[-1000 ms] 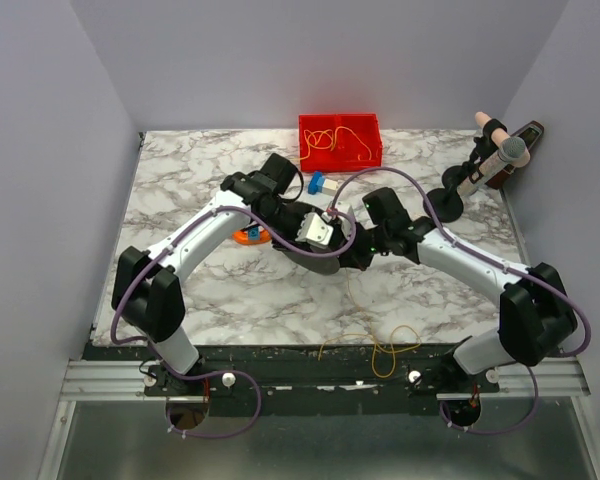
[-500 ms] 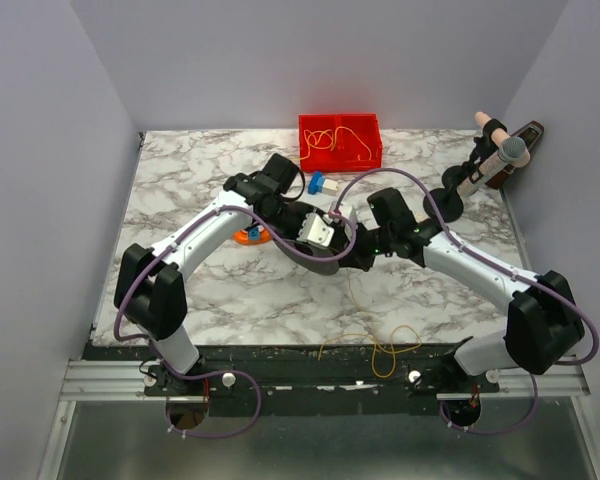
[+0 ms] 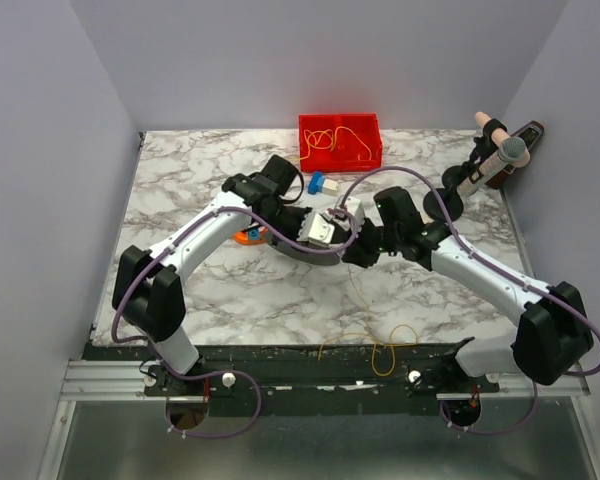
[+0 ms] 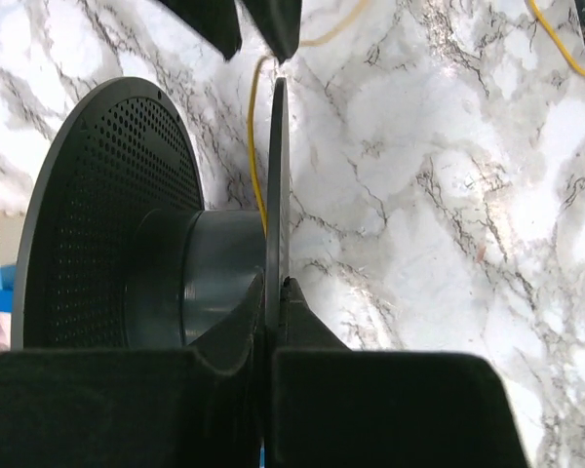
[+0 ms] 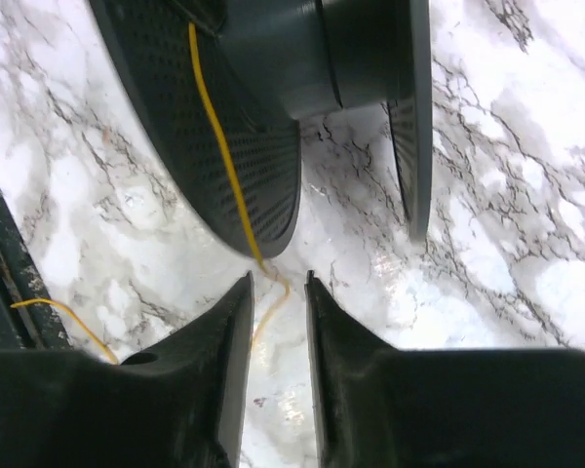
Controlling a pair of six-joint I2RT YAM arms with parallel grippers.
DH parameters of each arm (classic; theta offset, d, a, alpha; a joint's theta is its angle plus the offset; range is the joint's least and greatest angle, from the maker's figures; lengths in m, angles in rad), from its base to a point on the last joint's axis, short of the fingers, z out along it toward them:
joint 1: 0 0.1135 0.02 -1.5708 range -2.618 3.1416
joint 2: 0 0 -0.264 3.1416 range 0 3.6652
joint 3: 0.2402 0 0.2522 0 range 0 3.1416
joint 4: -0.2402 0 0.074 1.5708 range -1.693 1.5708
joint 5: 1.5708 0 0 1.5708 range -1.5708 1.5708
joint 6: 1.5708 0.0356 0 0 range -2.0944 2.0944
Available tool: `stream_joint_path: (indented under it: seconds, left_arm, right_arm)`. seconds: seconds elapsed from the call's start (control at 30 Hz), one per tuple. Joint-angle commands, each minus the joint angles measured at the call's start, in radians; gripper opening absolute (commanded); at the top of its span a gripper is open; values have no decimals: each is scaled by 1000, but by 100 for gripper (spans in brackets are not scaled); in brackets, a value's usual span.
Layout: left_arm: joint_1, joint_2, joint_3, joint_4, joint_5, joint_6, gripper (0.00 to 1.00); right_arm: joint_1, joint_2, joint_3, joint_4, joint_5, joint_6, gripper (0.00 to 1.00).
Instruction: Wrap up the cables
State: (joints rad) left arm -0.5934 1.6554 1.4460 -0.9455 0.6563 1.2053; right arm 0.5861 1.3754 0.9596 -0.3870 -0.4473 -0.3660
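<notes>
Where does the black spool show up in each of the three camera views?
Top external: black spool at the picture's centre.
Left wrist: spool fills the left half, one flange clamped in the left gripper.
Right wrist: spool across the top edge.
Shared landmark: the yellow cable running past it.

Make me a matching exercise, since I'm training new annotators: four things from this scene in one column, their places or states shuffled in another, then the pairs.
Things
1. black perforated plastic spool
2. red plastic bin
3. loose loop of thin yellow cable
4. grey-headed microphone

Places or states
A. far right corner of the marble table
B. clamped by one flange in the left gripper
C. middle of the far edge
D. near edge, lying slack

Pairs: 1-B, 2-C, 3-D, 4-A
</notes>
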Motion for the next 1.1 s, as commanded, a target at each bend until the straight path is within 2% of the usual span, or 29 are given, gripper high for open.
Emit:
stream_joint_path:
  seconds: [0.0,0.27,0.43,0.6,0.8,1.07]
  left_arm:
    - [24,-51,66,-16,80,-110,0]
    - [35,-129,145,1,111,-337,0]
    - [37,-169,230,46,71,-597,0]
    - [43,-218,350,82,-35,-867,0]
    - [44,-270,471,73,-162,-1078,0]
    - [46,-321,651,37,-254,-1201,0]
  right_arm:
    - [11,-90,-36,20,91,67,43]
    - [11,-257,-113,60,131,145,59]
    - [11,-367,-117,60,140,188,70]
    - [11,-484,-101,62,147,216,80]
    - [11,-562,-53,47,134,236,83]
    - [11,-541,-29,31,226,257,87]
